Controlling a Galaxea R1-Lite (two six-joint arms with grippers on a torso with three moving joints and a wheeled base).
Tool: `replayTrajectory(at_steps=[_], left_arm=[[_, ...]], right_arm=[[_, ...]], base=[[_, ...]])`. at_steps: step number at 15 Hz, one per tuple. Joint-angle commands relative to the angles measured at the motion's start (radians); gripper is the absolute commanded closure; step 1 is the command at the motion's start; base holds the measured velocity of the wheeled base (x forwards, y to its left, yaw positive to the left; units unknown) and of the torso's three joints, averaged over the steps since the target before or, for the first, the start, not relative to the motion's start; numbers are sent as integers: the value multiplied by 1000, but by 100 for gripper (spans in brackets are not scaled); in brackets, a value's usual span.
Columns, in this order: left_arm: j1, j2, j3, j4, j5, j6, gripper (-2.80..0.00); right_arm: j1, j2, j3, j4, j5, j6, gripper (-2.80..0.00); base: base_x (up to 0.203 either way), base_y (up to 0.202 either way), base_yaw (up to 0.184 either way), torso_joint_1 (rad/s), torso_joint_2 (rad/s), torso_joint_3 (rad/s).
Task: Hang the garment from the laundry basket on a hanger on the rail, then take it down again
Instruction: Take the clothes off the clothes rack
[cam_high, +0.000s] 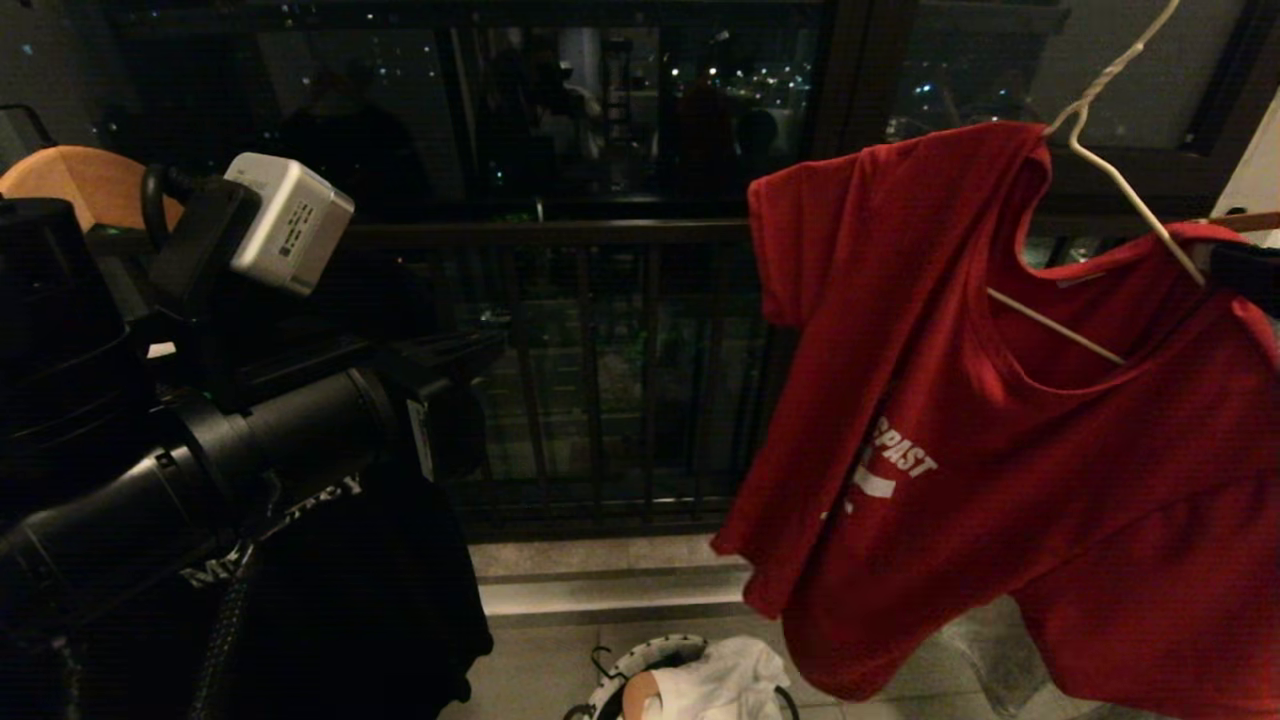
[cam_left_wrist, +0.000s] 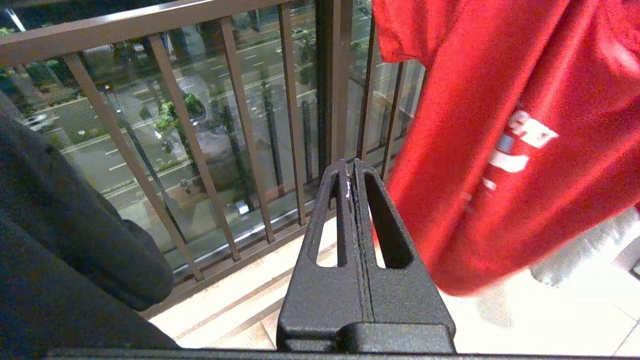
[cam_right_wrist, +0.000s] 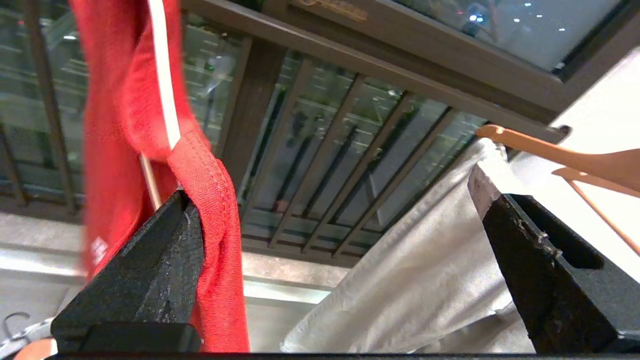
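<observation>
Red garment (cam_high: 1010, 440) is hanging skewed on the white wire hanger (cam_high: 1120, 180), w/ right claw (cam_right_wrist: 340, 270) gaping wide at its shoulder (prob. to adjust it); left claw (cam_left_wrist: 350, 172) is sitting closed, empty.

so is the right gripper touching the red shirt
Touching. In the right wrist view the red shirt drapes against one finger of the right gripper, whose jaws stand wide open, so nothing is clamped.
</observation>
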Motion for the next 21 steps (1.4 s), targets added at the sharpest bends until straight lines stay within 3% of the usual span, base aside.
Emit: replayTrajectory(at_steps=[1,5,10,12,21], left_arm=[[0,1,0,-3,1,0,0],[0,2,2,-3,0,0,0],[0,19,5,-3,1,2,0],[0,31,5,-3,0,3,0],[-9,45,13,-5,1,13,0]], right_arm=[[18,7,-3,-3,-1,-2,-280],[59,-11,-30,-15,14,-1,-280],[58,-36,-42,61,126,12,-280],[58,-50,-54,83,181,70,-280],[58,-42,-110,80,186,74,-280]], base=[[0,0,0,0,0,0],[0,0,0,0,0,0],[0,0,0,0,0,0],[0,0,0,0,0,0],[0,0,0,0,0,0]])
